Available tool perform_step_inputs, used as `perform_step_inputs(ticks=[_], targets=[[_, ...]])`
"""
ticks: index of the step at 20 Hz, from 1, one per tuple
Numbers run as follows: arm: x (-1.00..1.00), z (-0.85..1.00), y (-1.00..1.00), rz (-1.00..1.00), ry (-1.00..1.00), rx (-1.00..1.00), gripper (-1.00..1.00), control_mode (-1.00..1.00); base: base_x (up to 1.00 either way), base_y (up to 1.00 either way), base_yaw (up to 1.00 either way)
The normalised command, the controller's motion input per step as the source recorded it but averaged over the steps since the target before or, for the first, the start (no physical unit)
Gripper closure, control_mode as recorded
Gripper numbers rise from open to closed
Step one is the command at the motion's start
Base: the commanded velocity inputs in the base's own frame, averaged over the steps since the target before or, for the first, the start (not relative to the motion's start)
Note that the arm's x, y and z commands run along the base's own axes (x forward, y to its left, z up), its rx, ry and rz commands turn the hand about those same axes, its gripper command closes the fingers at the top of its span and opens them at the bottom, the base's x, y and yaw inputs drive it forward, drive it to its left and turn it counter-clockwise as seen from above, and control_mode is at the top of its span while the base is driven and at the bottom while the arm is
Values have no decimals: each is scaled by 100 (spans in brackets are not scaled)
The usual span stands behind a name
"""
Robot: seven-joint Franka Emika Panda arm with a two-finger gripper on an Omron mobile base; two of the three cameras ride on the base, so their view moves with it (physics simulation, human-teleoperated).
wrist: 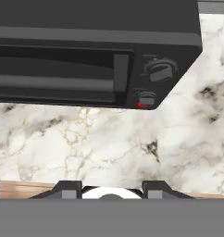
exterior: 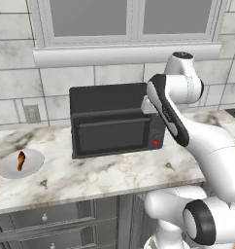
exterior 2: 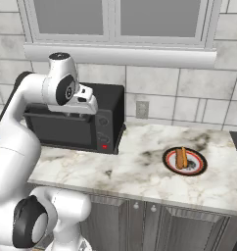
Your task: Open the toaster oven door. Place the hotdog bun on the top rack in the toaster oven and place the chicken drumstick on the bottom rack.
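The toaster oven [exterior: 117, 119] stands at the back of the marble worktop [exterior: 109, 172] against the tiled wall, with the toaster oven door [exterior: 111, 133] shut. The hand [wrist: 111, 189] is raised in front of the oven's right end, and its two fingertips [wrist: 70, 189] stand partly apart with nothing between them. The chicken drumstick [exterior: 21, 160] lies on a white plate [exterior: 33, 156] toward the left end of the worktop, and the hotdog bun [exterior 2: 181, 158] lies on a dark-rimmed plate [exterior 2: 169, 164] toward the right end, both well apart from the hand.
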Motion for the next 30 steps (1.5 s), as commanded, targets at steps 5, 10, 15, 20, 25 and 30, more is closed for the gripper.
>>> perform_step_inputs(ticks=[5,10,15,20,25,30], targets=[[5,-14,33,0,6,-22,-100,-100,0,0,0],[0,-12,71,5,5,-40,-100,-100,0,0,0],[23,-42,67,24,5,-46,-100,-100,0,0,0],[55,-36,32,29,4,-43,-100,-100,0,0,0],[41,-18,13,12,-9,-33,-100,-100,0,0,0],[29,-15,-11,9,-8,-13,-100,-100,0,0,0]])
